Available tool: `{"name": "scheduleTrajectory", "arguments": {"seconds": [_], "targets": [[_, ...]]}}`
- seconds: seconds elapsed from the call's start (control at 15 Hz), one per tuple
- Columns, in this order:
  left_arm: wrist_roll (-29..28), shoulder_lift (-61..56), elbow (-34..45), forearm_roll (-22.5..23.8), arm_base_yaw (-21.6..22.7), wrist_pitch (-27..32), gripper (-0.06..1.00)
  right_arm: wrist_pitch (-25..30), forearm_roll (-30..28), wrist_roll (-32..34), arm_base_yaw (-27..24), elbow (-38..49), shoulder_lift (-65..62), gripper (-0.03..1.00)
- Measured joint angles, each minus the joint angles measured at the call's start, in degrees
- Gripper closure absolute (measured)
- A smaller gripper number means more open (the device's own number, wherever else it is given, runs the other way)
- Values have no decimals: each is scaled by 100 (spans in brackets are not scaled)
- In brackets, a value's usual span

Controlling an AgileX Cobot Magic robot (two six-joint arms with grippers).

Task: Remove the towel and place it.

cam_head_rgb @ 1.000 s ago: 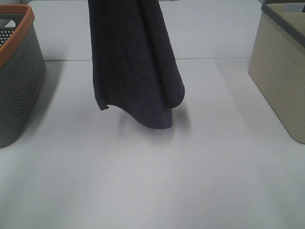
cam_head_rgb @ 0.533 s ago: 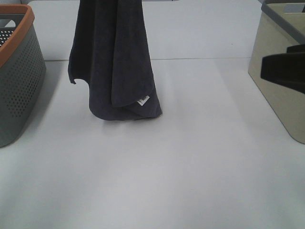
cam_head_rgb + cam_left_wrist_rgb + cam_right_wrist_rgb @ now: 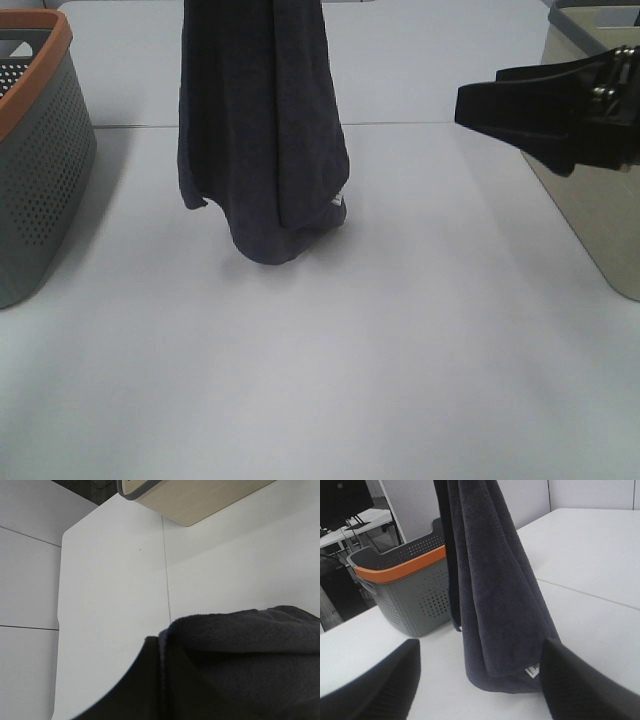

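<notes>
The dark charcoal-navy towel [image 3: 260,130] hangs in long folds from above the top edge of the exterior view, over the table's left-middle. Its lower end is at or just above the table [image 3: 400,350]; I cannot tell which. A small white tag [image 3: 337,200] shows near the bottom. In the left wrist view the towel [image 3: 250,650] bunches against a dark finger [image 3: 125,695] of my left gripper, which is shut on it. My right gripper [image 3: 462,105] reaches in from the right, open and empty, apart from the towel [image 3: 495,590], which hangs in front of it.
A grey perforated basket with an orange rim [image 3: 40,150] stands at the left edge; it also shows in the right wrist view [image 3: 405,580]. A beige basket with a grey rim [image 3: 590,170] stands at the right edge, behind my right arm.
The hanging towel has swung and turned, its lower end shifting left and then back to the right. My right gripper has come in from the right edge toward the towel.
</notes>
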Motion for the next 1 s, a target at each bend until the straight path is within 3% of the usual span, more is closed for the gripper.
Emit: {"name": "scheduleTrajectory", "arguments": {"seconds": [0.4,0.47,0.73,1.0], "targets": [[-304,0,0,-395,0,-63,94,109,120,-92,0,-802,1381,29],[-52,0,0,-447,0,-80,94,281,120,-246,0,-900,1484,29],[1845,0,0,-905,0,-109,94,985,120,-859,40,-1495,2034,29],[2257,132,0,-1169,0,-143,94,854,34,-1547,796,-2091,2773,29]]}}
